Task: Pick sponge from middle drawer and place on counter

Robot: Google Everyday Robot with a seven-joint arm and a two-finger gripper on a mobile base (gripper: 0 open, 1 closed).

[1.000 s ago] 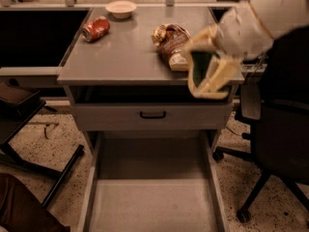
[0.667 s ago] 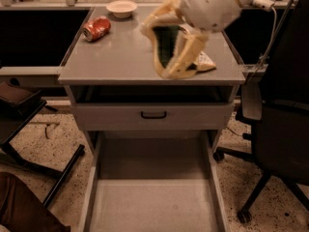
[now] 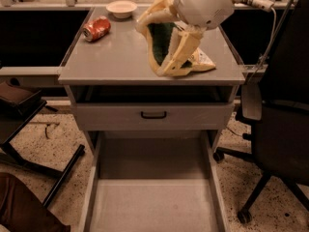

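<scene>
One drawer, the middle drawer [image 3: 154,202], is pulled out at 6 o'clock, showing its plain grey floor between low rails. Above it, one closed drawer front [image 3: 111,116] carries a black handle [image 3: 153,114]. On the counter [image 3: 116,57] sit one white bowl [image 3: 121,7] at 11 o'clock, its inside not readable, one red soda can [image 3: 96,28] on its side at 10 o'clock, and one snack bag [image 3: 203,62] at 4 o'clock. The gripper [image 3: 168,70] hangs over the counter's right half. Its cream fingers [image 3: 183,47] are clamped on the one sponge [image 3: 161,36], a dark green, rough-textured pad held on edge over the counter, just beside the bag.
</scene>
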